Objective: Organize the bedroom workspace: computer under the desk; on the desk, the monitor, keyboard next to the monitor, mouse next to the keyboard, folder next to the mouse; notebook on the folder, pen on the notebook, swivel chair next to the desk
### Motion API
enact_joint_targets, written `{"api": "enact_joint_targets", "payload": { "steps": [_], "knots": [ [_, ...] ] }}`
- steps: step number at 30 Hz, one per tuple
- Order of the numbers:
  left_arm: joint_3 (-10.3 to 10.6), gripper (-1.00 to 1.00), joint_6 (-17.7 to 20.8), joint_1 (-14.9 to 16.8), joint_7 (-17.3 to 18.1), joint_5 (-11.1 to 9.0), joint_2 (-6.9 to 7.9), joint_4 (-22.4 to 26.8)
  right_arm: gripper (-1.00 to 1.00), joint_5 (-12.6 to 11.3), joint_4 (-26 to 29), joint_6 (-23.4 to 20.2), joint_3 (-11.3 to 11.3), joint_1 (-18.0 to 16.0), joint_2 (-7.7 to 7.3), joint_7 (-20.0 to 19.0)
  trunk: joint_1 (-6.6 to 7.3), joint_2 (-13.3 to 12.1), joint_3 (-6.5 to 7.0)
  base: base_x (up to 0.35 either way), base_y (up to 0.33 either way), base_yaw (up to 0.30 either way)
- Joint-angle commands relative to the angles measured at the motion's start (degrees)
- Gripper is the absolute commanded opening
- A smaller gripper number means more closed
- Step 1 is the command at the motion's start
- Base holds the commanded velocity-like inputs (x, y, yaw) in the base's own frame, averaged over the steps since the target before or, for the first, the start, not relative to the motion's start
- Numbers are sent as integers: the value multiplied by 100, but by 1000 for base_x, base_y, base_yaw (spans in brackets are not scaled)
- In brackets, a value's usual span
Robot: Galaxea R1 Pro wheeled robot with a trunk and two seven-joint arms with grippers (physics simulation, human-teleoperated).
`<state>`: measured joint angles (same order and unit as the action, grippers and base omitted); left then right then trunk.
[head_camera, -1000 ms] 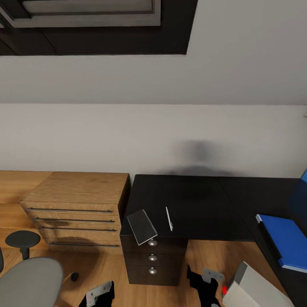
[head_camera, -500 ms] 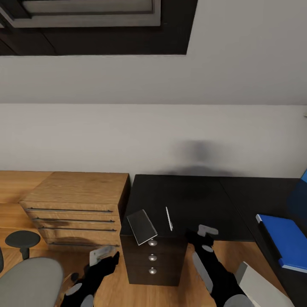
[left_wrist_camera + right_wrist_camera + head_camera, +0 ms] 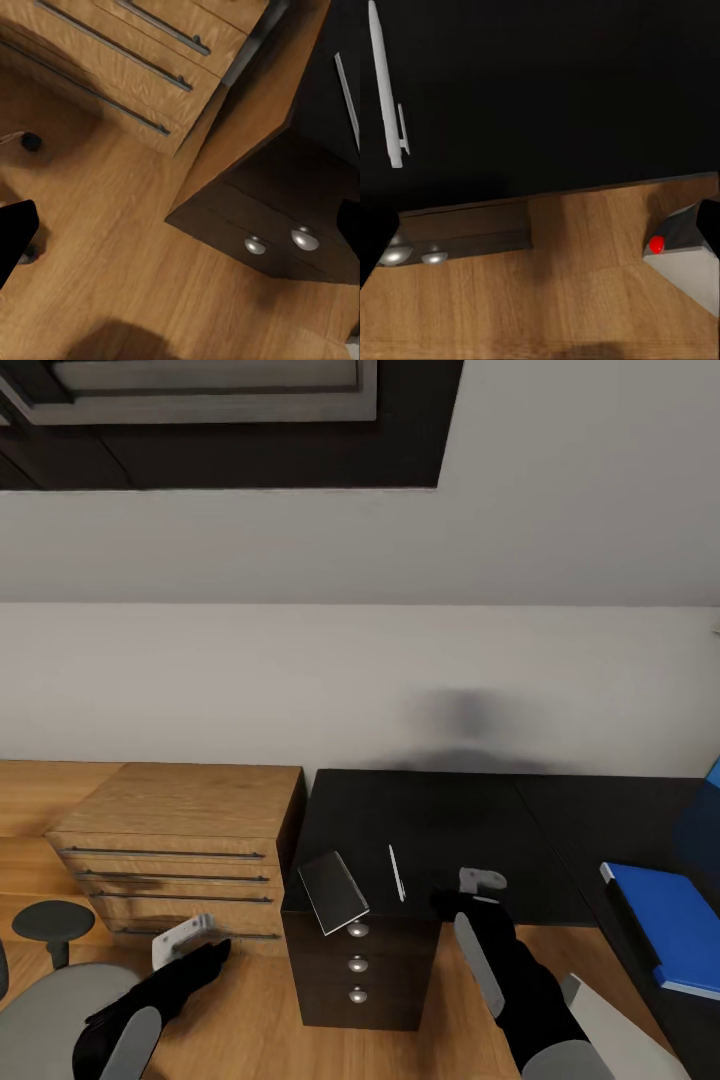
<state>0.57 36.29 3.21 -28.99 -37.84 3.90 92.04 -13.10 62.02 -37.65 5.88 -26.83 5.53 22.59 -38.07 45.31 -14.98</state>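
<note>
The step in hand appears to be picking up the pen [image 3: 397, 873]. The pen lies flat on the desk [image 3: 470, 830], close to the front edge of the desktop, above the black drawer unit [image 3: 358, 970] and just beside a small grey flat item [image 3: 333, 891] that overhangs the front left corner.

The right gripper [image 3: 470, 895] is raised at the front edge of the desktop, near the pen but apart from it. To do the pickup well, bring this gripper across over the pen's middle, turn the fingers to straddle the thin barrel crosswise, and descend straight until the fingertips reach the desktop before closing. The pen is thin and light, so a glancing contact could roll it or push it off the front edge.

The right wrist view shows the pen [image 3: 386, 90] on the black top, with dark finger edges at both sides of the frame, so the jaws stand wide apart and hold nothing. The left gripper [image 3: 185, 950] hangs low over the wood floor [image 3: 260, 1020] in front of the light-wood cabinet [image 3: 180, 850]; its jaws are likewise spread and empty, touching nothing.

The blue flat items [image 3: 670, 925] lie at the right end of the desktop, well apart from the pen.
</note>
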Motion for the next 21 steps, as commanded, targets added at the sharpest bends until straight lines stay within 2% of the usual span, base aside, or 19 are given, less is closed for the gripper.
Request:
{"api": "enact_joint_targets", "payload": {
  "steps": [1,6,15,21],
  "knots": [
    [-5,100,11,4,-55,-64,4,8,100,-58,-9,-22,18,-3,4,53,-1,7,-8,0,0,0],
    [-9,100,17,4,-55,-66,-1,7,100,-61,-95,-39,34,6,52,41,-1,7,-8,0,0,63],
    [-4,100,27,4,-55,-46,-3,-4,100,-23,-317,-40,46,11,46,15,-1,7,-21,0,0,251],
    [3,100,27,4,-55,-40,-11,-10,100,-16,-423,-35,407,11,23,9,-1,7,-49,0,0,238]
  ]
}}
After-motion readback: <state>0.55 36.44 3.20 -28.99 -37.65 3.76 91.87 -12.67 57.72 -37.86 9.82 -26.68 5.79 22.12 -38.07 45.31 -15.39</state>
